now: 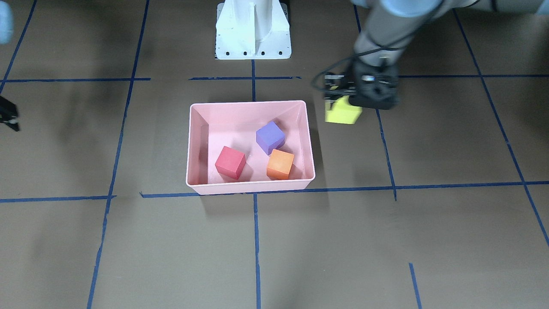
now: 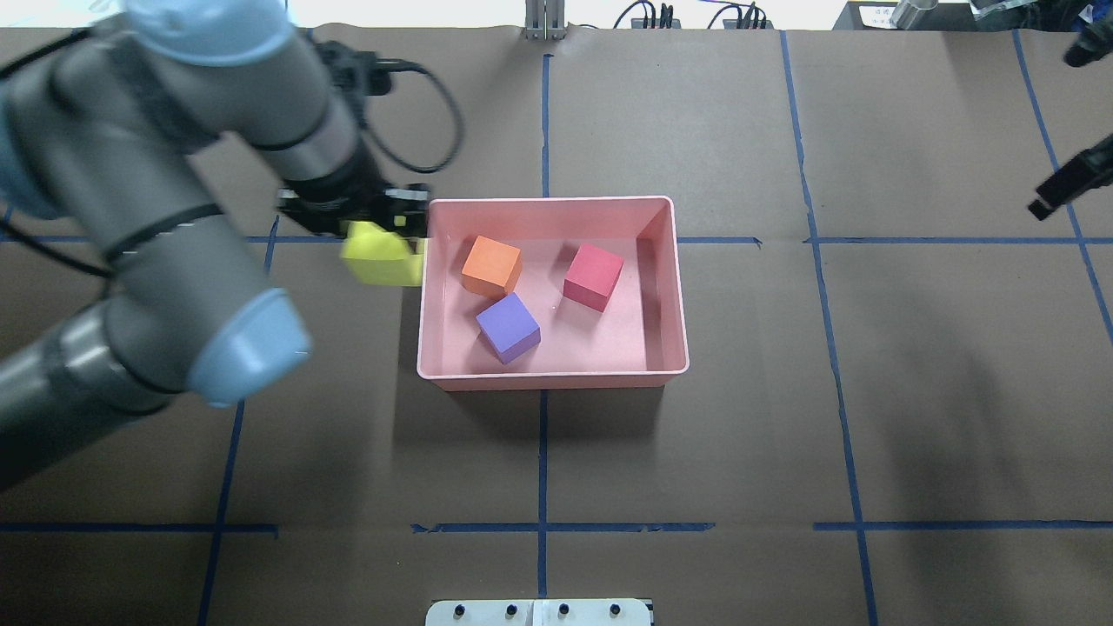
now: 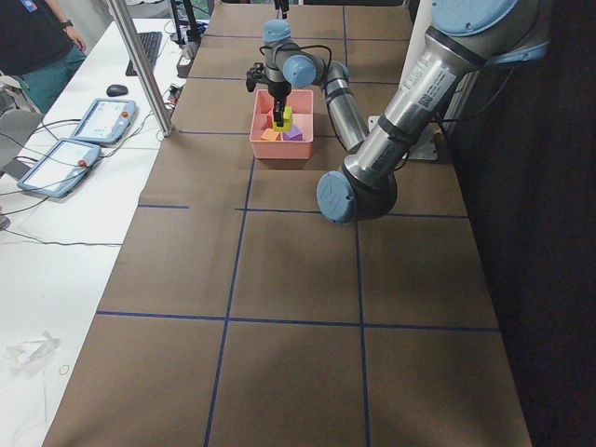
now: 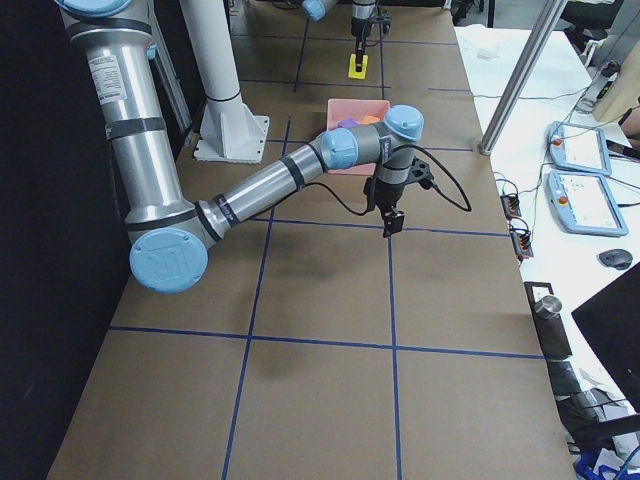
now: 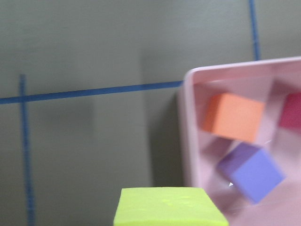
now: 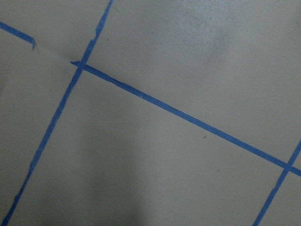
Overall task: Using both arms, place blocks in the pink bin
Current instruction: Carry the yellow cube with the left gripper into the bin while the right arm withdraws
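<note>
Front-facing: the yellow-green block (image 1: 342,113) is clamped in the left gripper (image 1: 341,103), jaws closed on its sides, and is held just beside the pink bin (image 1: 251,185), outside the wall on the robot's left. The red-pink block (image 1: 230,162), purple block (image 1: 270,136) and orange block (image 1: 280,164) are lying in the bin, so this is judged to be the last carry. The right gripper (image 1: 8,116) is clipped by the frame edge; its opening cannot be told, and no block is seen in it. Overhead: the held block is seen touching the line of the bin's left rim, where the front view shows a gap (parallax, so the block is judged to be lifted rather than resting on the table (image 2: 913,435)). Exterior left: the left arm (image 3: 410,102) is seen near and large, and the block appears in line with the bin; depth along the table is squashed, so nothing is settled here. Exterior right: the block is shown hanging beyond the bin, not over it, which the left view hides. The right arm (image 4: 270,185) is seen with its gripper pointed down, well apart from the bin. Left wrist: only the block's top face is caught at the bottom edge, the bin corner lies off to the right, and no fingers are framed. A sideways shift across the wall is judged necessary before release. Right wrist: only table paper and blue tape (image 6: 188,117) are shown; nothing of the task is in frame.
</note>
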Controlling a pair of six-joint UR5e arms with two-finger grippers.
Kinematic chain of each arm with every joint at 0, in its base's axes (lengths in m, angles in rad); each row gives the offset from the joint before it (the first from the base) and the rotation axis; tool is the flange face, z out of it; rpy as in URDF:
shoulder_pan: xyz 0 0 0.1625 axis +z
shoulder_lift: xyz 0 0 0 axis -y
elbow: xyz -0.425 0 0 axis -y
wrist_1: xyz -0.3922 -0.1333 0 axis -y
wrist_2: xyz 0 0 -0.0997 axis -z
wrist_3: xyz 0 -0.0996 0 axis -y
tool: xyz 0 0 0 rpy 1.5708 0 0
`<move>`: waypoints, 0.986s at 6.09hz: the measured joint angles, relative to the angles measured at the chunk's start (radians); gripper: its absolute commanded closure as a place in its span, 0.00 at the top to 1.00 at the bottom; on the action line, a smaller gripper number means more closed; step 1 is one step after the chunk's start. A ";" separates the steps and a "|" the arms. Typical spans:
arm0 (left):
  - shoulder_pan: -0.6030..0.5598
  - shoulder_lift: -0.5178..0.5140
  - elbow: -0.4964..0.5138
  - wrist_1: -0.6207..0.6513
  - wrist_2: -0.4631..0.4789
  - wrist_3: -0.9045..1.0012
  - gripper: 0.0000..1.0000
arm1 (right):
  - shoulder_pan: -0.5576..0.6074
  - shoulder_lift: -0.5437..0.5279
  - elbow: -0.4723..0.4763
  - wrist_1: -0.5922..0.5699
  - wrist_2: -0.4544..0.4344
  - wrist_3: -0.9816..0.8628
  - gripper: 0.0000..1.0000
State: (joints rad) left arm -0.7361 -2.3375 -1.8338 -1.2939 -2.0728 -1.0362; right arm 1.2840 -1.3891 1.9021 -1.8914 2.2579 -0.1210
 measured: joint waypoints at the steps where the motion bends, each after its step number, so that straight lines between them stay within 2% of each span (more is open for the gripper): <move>1: 0.055 -0.127 0.116 -0.002 0.051 -0.098 0.53 | 0.029 -0.037 0.000 0.003 0.006 -0.058 1.00; 2: 0.107 -0.230 0.228 -0.012 0.103 -0.166 1.00 | 0.050 -0.067 0.000 0.017 0.013 -0.087 1.00; 3: 0.141 -0.283 0.291 -0.024 0.137 -0.199 1.00 | 0.063 -0.086 0.000 0.036 0.019 -0.096 1.00; 4: 0.151 -0.293 0.307 -0.031 0.149 -0.208 1.00 | 0.071 -0.097 0.001 0.045 0.023 -0.097 1.00; 5: 0.152 -0.271 0.282 -0.031 0.152 -0.186 1.00 | 0.083 -0.111 0.002 0.048 0.025 -0.098 1.00; 6: 0.147 -0.194 0.194 -0.027 0.152 -0.116 1.00 | 0.101 -0.131 0.003 0.050 0.026 -0.099 1.00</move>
State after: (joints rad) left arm -0.5895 -2.5316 -1.6400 -1.3206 -1.9212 -1.1520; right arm 1.3854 -1.5206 1.9046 -1.8414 2.2839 -0.2202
